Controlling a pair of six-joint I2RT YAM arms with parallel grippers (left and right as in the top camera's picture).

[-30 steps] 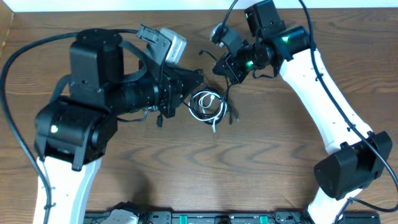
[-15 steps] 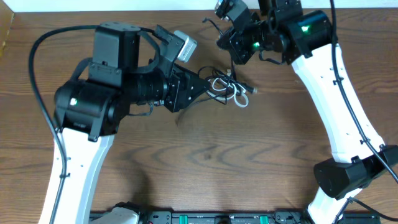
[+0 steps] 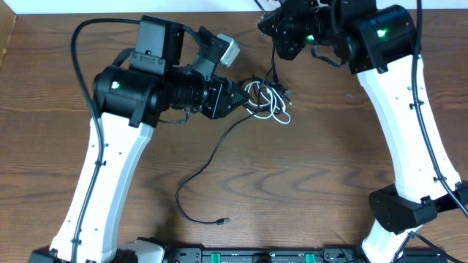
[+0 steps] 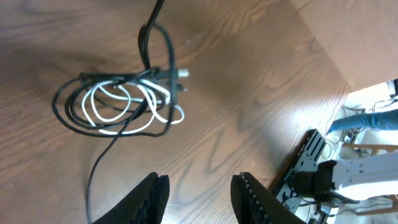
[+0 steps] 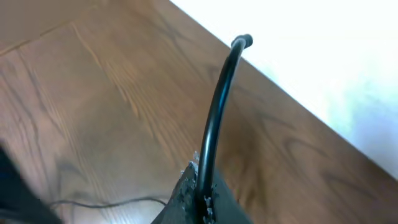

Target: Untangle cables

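The right gripper (image 5: 200,186) is clamped on one black cable (image 5: 214,124). The left gripper (image 4: 200,182) gapes empty beside the tangled cables (image 3: 267,100) on the wooden table (image 3: 329,183). With nothing pinning the tangle, pulling could drag it along or cinch it tighter. A white wall (image 5: 323,56) stands behind.

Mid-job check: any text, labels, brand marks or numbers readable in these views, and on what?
None can be read in any view.
The cables: no print visible.
The black cable in the right gripper: bare, no marking.
The black rack at the table's front edge: any labels too small to read.
The gear at the edge of the left wrist view: blurred, illegible.
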